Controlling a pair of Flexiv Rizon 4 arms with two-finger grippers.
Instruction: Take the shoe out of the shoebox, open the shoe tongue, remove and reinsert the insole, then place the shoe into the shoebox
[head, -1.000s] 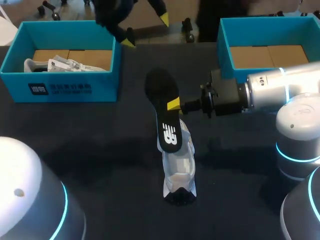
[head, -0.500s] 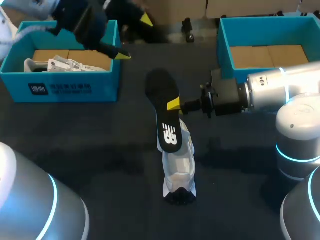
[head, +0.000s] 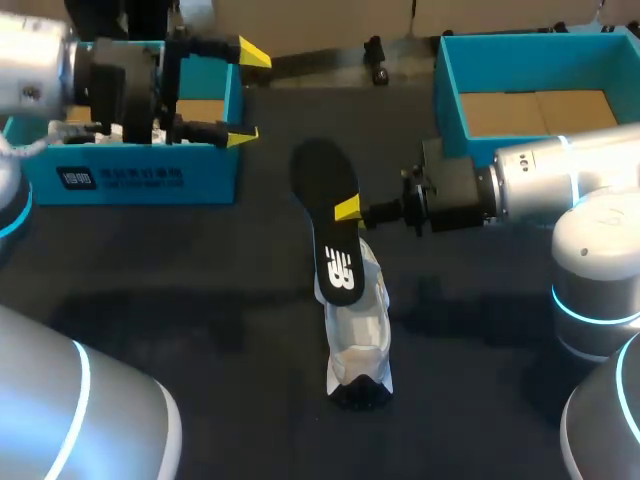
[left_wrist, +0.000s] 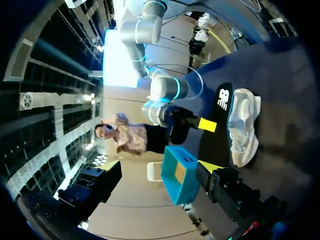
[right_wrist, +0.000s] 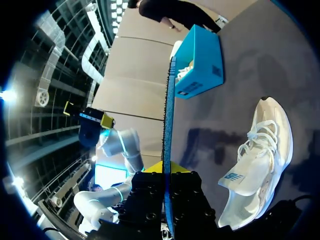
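Your right gripper (head: 347, 209) is pinching the black foam insole with the white logo (head: 331, 225) partway along its length. The right wrist view shows that insole (right_wrist: 168, 150) edge-on between the two fingers, one pressed to each face. It is held off the dark table (head: 200, 290), its rounded end towards the far side. From above, its logo end overlaps the toe and laces of the white and grey lace-up sneaker (head: 358, 340); whether the two touch cannot be told. The sneaker lies on the table between your arms with its dark heel pointing at the near edge. In the right wrist view the sneaker (right_wrist: 255, 165) lies beside and under the gripper, laces showing, apart from the fingers. Your left gripper (head: 245, 95) hovers well apart from sneaker and insole, over the right end of the left teal cardboard shoebox (head: 140, 178). Its fingers (head: 254, 52) are spread wide with nothing between them. The left wrist view looks across at the insole (left_wrist: 224, 100) and the sneaker (left_wrist: 243, 127). The right teal cardboard shoebox (head: 450, 100) stands at the far right, behind your right arm.
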